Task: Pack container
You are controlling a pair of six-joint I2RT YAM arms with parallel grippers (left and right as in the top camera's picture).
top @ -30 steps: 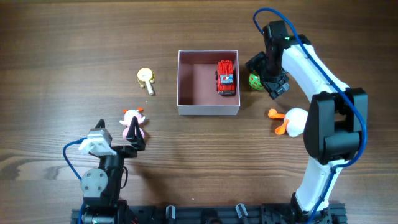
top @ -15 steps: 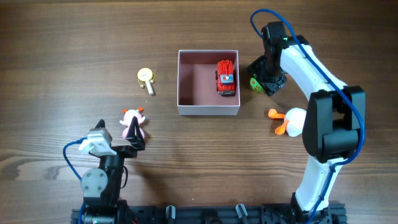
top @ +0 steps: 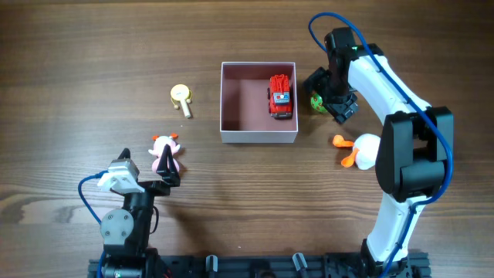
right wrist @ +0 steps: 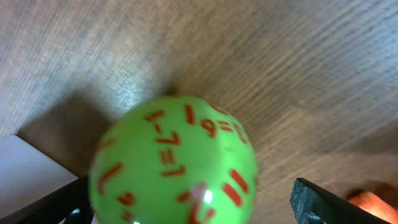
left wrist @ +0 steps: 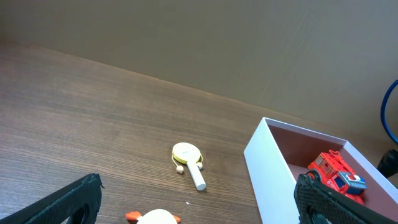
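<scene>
Truck [top: 281, 96] lies in container [top: 258, 137]; ball [right wrist: 174, 162], duck [top: 364, 150], pink toy [top: 165, 153], yellow toy [top: 181, 94] wait outside. Right gripper [top: 328, 96], released, straddles the ball; left gripper [left wrist: 200, 186] also released.

A dark wooden desk [top: 93, 62] carries a scatter of toys. A small yellow paddle [top: 181, 96] with a white handle lies close to a pink and white figure [top: 164, 154] nearer the front. A red truck [top: 280, 96] sits further right. Beyond it rests a green ball [right wrist: 174, 162] with red markings, then a white duck [top: 356, 150] with orange parts.
</scene>
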